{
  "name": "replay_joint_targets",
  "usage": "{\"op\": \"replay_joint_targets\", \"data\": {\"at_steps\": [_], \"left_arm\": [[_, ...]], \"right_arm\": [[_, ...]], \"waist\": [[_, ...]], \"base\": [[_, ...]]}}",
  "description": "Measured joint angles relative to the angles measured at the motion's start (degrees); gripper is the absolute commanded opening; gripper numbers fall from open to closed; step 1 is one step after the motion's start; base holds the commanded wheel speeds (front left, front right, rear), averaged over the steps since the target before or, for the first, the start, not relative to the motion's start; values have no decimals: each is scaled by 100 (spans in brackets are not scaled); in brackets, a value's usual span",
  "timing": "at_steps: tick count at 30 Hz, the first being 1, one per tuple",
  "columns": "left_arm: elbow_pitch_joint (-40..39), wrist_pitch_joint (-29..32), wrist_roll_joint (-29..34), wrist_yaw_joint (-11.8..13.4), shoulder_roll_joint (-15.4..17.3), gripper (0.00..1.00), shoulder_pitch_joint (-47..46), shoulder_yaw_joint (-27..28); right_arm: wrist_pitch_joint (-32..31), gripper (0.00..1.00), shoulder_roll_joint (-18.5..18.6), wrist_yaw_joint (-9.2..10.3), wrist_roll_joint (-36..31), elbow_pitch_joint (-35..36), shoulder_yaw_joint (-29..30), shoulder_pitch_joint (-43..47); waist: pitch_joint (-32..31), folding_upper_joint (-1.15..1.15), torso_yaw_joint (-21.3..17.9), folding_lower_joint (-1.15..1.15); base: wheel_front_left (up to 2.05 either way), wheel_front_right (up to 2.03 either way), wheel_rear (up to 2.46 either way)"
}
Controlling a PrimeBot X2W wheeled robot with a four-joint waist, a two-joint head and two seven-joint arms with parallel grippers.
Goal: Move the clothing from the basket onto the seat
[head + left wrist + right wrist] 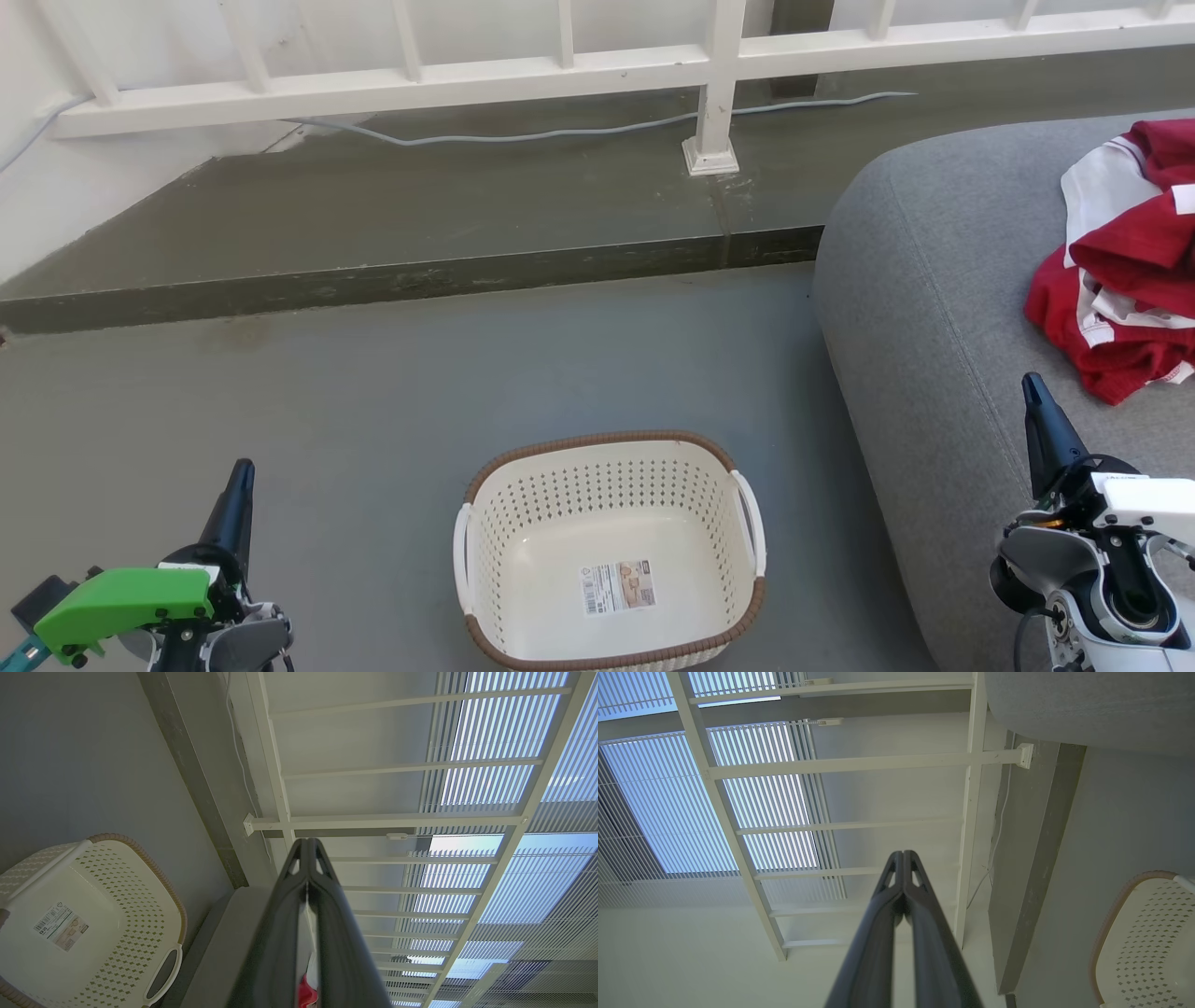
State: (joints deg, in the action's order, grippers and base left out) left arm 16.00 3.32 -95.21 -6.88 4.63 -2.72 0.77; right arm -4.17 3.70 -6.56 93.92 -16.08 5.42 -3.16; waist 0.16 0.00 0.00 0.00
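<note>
The cream-white basket (pixel 611 551) stands on the floor at the bottom middle of the head view, with just a label sticker inside; the left wrist view has it too (pixel 88 919), and the right wrist view catches its rim (pixel 1148 938). The red and white clothing (pixel 1125 261) lies in a heap on the grey seat (pixel 934 308) at the right. My left gripper (pixel 243 471) is shut and empty, left of the basket. My right gripper (pixel 1032 385) is shut and empty, over the seat's front part, below the clothing. Both wrist views show the fingers pressed together (pixel 306 847) (pixel 903 856).
A raised dark concrete step (pixel 392 280) runs across behind the basket, with a white railing (pixel 560 70), its post (pixel 714 140) and a grey cable (pixel 523 135) on it. Grey floor (pixel 327 411) lies left of the basket.
</note>
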Motion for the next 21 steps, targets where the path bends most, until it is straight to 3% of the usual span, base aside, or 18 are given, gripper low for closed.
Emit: {"op": "replay_joint_targets", "data": {"at_steps": [21], "left_arm": [[-7,15,1,0,-7,0,-1,24]], "right_arm": [[-43,0,-5,-8,0,2,7,0]], "waist": [[1,0,0,0]], "base": [[0,0,0]]}}
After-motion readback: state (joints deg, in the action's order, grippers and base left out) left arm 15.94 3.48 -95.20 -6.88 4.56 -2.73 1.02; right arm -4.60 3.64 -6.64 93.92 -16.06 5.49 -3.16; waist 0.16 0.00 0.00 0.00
